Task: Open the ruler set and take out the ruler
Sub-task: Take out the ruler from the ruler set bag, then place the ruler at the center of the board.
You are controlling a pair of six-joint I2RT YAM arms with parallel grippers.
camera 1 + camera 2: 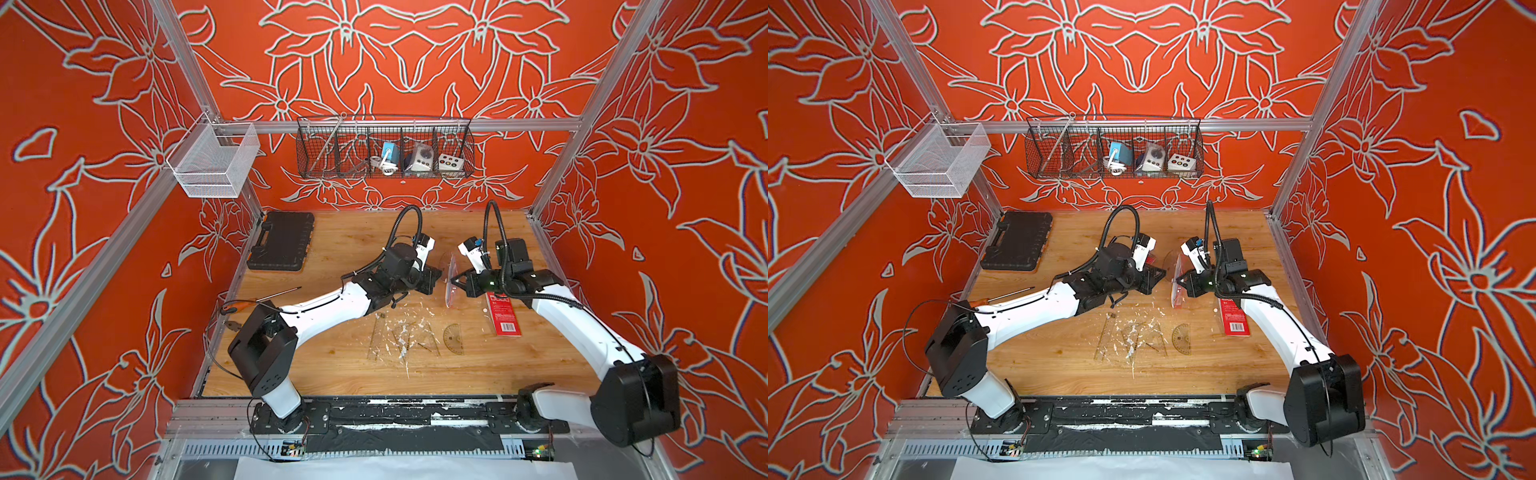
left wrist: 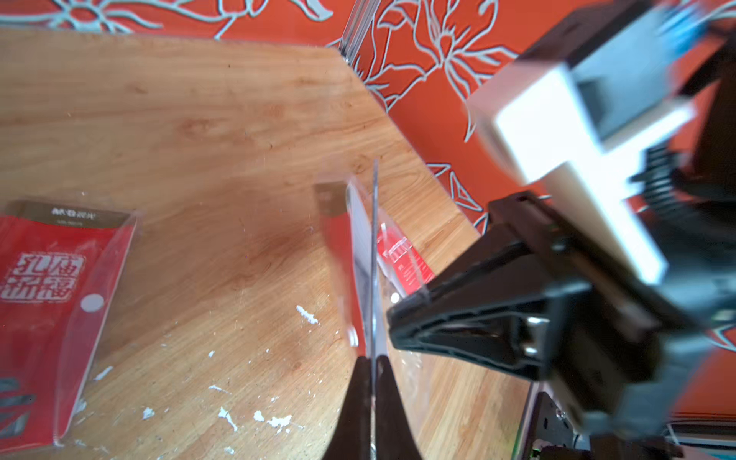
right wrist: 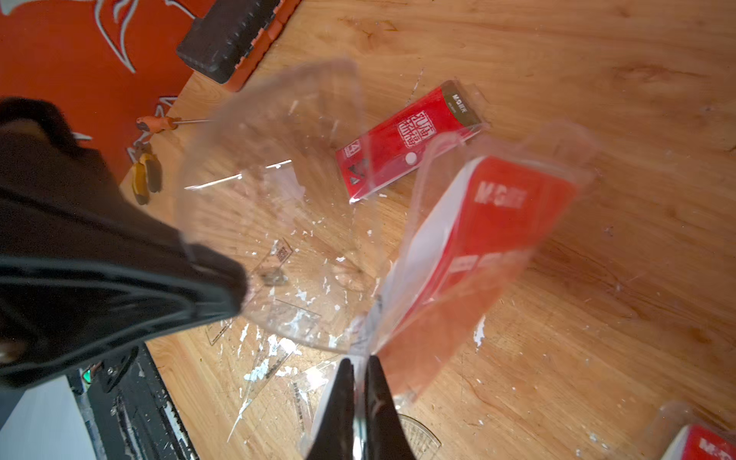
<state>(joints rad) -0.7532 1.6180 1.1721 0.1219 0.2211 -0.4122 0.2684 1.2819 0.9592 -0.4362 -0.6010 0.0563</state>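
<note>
The wooden worktop (image 1: pixel 332 365) is the biggest thing here. A black case (image 1: pixel 281 241) lies shut in its far left corner. A dark wire basket (image 1: pixel 384 145) with small things in it hangs on the back wall. A white mesh basket (image 1: pixel 212 162) hangs on the left rail. A red pack (image 1: pixel 505 318) lies flat, partly under the right arm. A second red pack (image 3: pixel 402 147) lies flat too, and the left arm mostly hides it in both top views. Clear loose rulers (image 1: pixel 405 338) and a half-round ruler (image 1: pixel 454 340) lie near the front among white flecks. A screwdriver (image 1: pixel 276 294) lies by the left edge.

The ruler set (image 1: pixel 450 286) is held up over the middle of the worktop, right between the two arms. It is a clear bag with a red card inside. The left tool (image 2: pixel 374 360) is pressed together on a thin clear flap of the bag. The right tool (image 3: pixel 360 364) pinches the side with the red card. The two sides stand apart like an open mouth. The tools are very near each other.
</note>
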